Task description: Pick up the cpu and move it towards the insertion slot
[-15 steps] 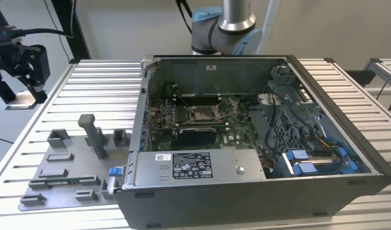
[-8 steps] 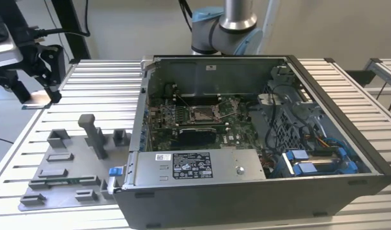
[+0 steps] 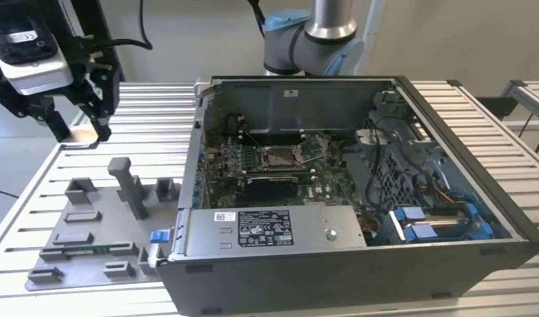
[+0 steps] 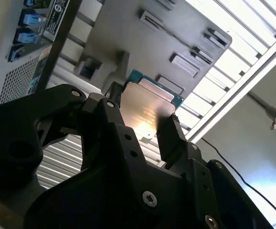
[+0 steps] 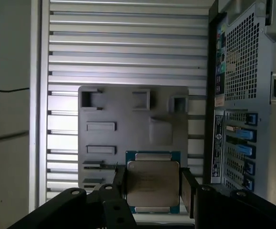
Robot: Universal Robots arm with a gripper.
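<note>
Arm's column [image 3: 329,20] is standing behind the back wall of the computer case [image 3: 358,264]. The gripper [image 3: 81,135] is hanging in the air outside the case, off its side wall toward the exterior view's left. The wrist body is sitting high and the fingers are pointing down at the slatted table [image 3: 155,112].

The gripper is grasping the cpu [image 3: 82,138], clamped on two opposite edges. In the first wrist view the cpu [image 5: 152,183] is lying flat between the two black fingers [image 5: 188,188], one touching each side. Its silvery lid is facing the camera and a thin teal edge is showing around it. The second wrist view is giving the same grip from an angle, with light glaring off the lid of the cpu [image 4: 145,105].

The insertion slot [image 3: 283,156] is lying inside the case on the green board [image 3: 327,178], with its metal frame and thin lever showing. It is well apart from the gripper, and the case's side wall is standing between them. A dark block [image 3: 269,189] is sitting just beside the slot, toward the case's front.

A labelled metal box [image 3: 269,228] is running along the inside of the case's front. Blue-clipped bays [image 3: 428,221] and loose cables [image 3: 375,145] are crowding the side of the case toward the exterior view's right.

Outside the case, a grey fixture plate [image 3: 93,231] is lying on the table against the same side as the gripper. Small blocks and a tall post [image 3: 129,185] are sticking up from it. The cpu is hanging raised above the plate, not touching it.
</note>
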